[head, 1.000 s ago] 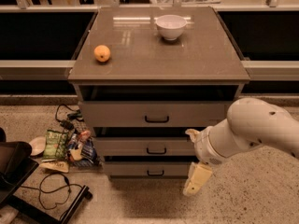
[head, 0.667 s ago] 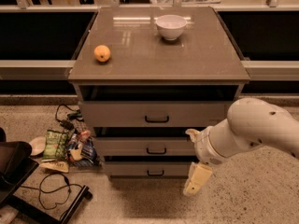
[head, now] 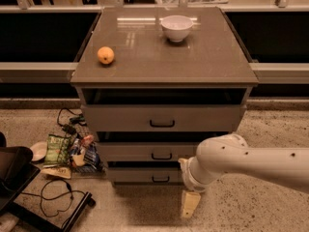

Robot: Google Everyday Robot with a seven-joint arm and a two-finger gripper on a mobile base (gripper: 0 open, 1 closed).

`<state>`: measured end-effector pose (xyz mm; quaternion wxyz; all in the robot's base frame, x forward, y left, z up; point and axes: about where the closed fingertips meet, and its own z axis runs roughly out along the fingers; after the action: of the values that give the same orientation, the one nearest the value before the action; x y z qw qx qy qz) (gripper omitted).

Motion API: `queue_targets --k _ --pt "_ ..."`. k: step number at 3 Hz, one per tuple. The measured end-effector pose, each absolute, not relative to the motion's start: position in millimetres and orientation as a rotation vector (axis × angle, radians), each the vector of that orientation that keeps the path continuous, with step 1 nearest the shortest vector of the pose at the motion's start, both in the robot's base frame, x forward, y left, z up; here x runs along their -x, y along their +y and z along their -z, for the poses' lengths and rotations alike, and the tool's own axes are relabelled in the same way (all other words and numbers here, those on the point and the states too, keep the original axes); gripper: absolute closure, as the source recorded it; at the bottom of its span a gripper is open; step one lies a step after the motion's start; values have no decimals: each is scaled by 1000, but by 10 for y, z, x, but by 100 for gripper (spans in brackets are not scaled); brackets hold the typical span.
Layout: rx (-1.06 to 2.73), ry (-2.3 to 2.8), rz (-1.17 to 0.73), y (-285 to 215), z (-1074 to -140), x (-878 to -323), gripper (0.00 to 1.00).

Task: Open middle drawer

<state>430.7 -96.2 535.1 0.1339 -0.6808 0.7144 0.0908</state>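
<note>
Pincer point(head: 189, 206) had dropped lower and leftward versus second before, near floor, right of lowest drawer point(head: 137, 174); it was fully open. Middle drawer point(head: 130, 152) unmoved under top drawer point(head: 120, 118), black handle point(head: 161, 155) untouched. Pull likely not begun.

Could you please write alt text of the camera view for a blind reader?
A white robot arm reaches in from the right, its pincer hanging near the floor before a grey three-drawer cabinet, not touching the middle drawer. An orange fruit and a white bowl sit on top; snack packets litter the floor.
</note>
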Motion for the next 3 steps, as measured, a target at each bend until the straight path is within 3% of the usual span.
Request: queue_targets --k 3 --pt "2017 2076 44 -1362 -4645 -5147 0"
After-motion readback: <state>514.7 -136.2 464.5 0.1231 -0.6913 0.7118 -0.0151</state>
